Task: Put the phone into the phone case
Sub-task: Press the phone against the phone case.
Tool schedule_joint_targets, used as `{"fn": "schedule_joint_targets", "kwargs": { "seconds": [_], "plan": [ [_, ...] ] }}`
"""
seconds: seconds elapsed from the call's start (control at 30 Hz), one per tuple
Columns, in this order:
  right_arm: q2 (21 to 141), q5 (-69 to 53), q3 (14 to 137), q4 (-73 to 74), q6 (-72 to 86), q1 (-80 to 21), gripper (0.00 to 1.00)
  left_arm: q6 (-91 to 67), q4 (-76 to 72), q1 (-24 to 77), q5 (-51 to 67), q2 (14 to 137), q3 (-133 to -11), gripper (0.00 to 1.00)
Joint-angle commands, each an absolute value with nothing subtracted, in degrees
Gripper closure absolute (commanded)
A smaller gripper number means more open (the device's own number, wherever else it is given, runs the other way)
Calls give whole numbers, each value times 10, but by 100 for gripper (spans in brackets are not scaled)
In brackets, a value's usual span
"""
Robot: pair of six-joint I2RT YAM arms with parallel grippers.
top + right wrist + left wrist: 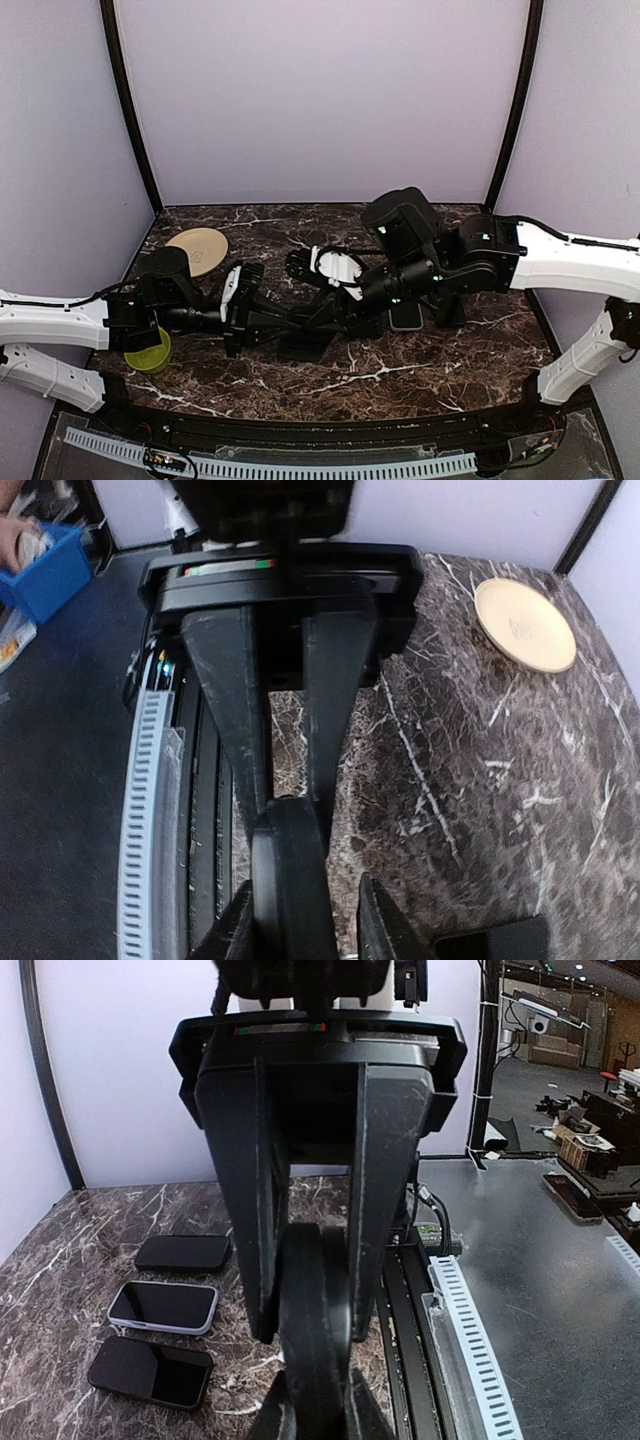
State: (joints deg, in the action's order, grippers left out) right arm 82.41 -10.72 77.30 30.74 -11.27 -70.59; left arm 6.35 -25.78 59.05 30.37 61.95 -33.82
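Note:
A black phone case [318, 1330] hangs edge-on between my two arms, high over the marble table [450, 370]. A glossier black layer lies against it, which looks like the phone, though I cannot tell the two apart. My left gripper [312, 1332] is shut on one end of it. From the opposite side, my right gripper [290, 815] is closing its fingers on the other end [290, 880]. In the top view the left gripper [275, 322] and the right gripper [325, 318] meet over the case [300, 340].
Three flat devices lie in a row on the table: a black one [183, 1253], a white-rimmed one [163, 1306] [405, 318] and another black one [150, 1370]. A tan round plate [198, 250] [525, 623] sits back left, and a yellow-green disc [148, 355] lies near the left arm.

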Motion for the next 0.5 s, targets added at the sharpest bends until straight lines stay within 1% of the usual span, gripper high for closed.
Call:
{"fn": "schedule_joint_targets", "kwargs": {
  "seconds": [0.0, 0.03, 0.07, 0.27, 0.3, 0.33, 0.37, 0.43, 0.47],
  "plan": [
    [830, -100, 792, 296, -109, -702, 87, 67, -297, 593, 318, 606, -366, 100],
    [826, -100, 791, 292, -109, -701, 95, 68, -296, 593, 318, 606, -366, 100],
    [822, -101, 791, 287, -109, -700, 100, 67, -296, 593, 318, 607, -366, 100],
    [806, -109, 794, 287, -106, -697, 100, 67, -294, 593, 318, 614, -368, 99],
    [806, -113, 797, 290, -107, -697, 100, 68, -290, 593, 318, 616, -371, 90],
    [804, -118, 801, 294, -107, -697, 100, 68, -287, 593, 318, 621, -372, 84],
    [802, -124, 805, 298, -110, -697, 100, 68, -281, 593, 319, 623, -376, 72],
    [798, -141, 815, 307, -114, -697, 100, 68, -274, 594, 320, 630, -380, 63],
    [797, -150, 821, 312, -117, -697, 100, 69, -272, 594, 319, 633, -381, 63]
  ]
}}
